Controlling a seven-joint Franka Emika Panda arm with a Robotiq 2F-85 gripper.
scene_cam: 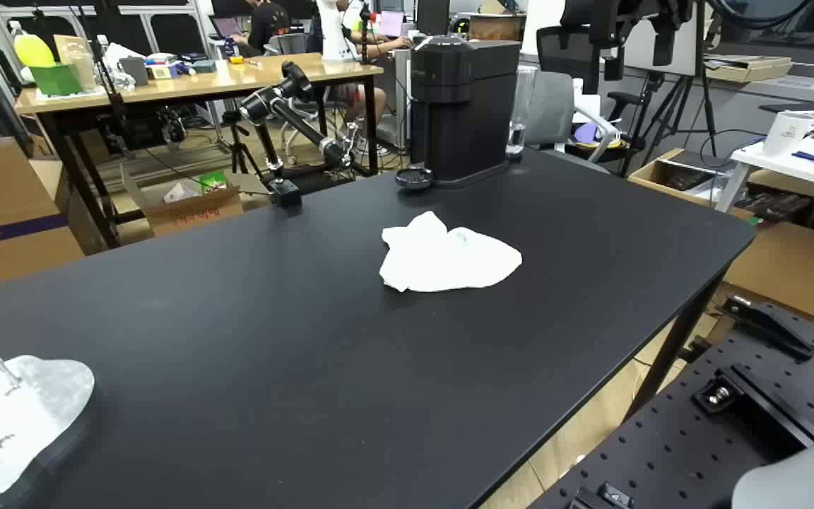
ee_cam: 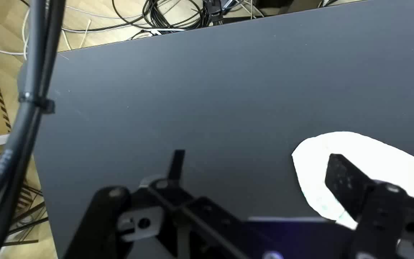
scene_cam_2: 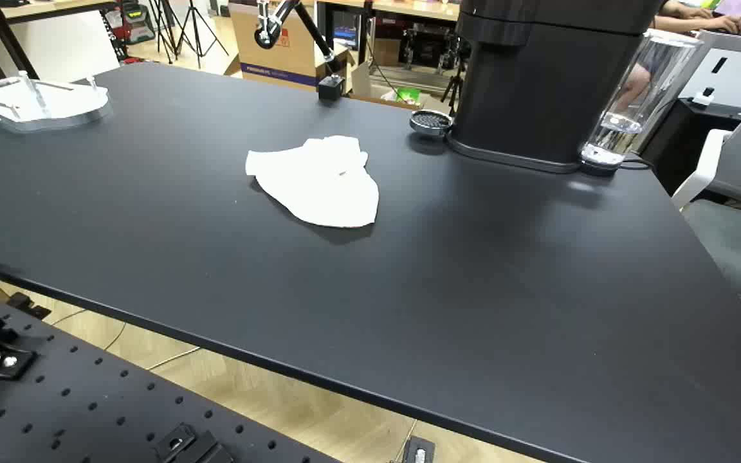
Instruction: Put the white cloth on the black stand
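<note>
The white cloth (scene_cam: 442,258) lies crumpled on the black table, in both exterior views (scene_cam_2: 319,180). It also shows at the right of the wrist view (ee_cam: 372,154), partly hidden by a finger. A black jointed stand (scene_cam: 285,192) is fixed at the table's far edge; its base shows again in an exterior view (scene_cam_2: 330,88). It is out of the wrist view. My gripper (ee_cam: 257,167) is open and empty above the table, one finger over the cloth in the picture. It hangs at the top right of an exterior view (scene_cam: 639,60), apart from the cloth.
A black coffee machine (scene_cam: 463,113) with a small round tray (scene_cam: 414,177) and a clear water tank (scene_cam_2: 615,122) stands at the table's back. A metal plate with upright pegs (scene_cam: 54,396) lies at one end. A perforated black board (scene_cam: 633,452) adjoins the table's front.
</note>
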